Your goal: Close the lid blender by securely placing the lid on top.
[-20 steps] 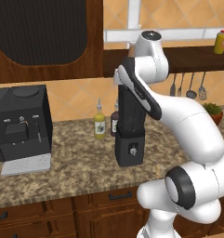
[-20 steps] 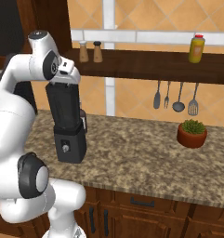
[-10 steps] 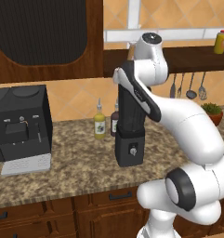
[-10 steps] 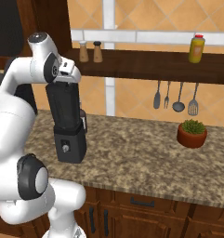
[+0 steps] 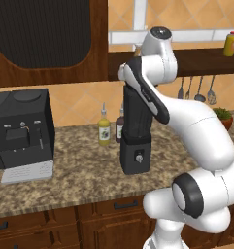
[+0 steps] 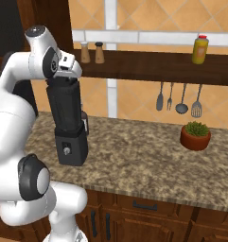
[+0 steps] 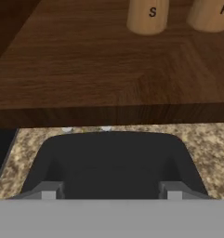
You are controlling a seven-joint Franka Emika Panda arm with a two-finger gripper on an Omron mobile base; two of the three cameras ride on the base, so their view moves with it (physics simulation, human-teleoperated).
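Observation:
The tall black blender stands mid-counter, its dark tapered jar on a boxy base with a round knob; the right base view shows this blender too. My gripper hangs straight over the jar's top. In the hand view a dark, rounded-square lid lies just below the gripper, and the two fingertips stand apart over its near edge. Whether the fingers still press on the lid is not visible.
A wooden shelf with salt and pepper shakers runs close above the blender. A black coffee machine stands at the left and two small bottles sit behind the blender. At the right are a potted plant and hanging utensils.

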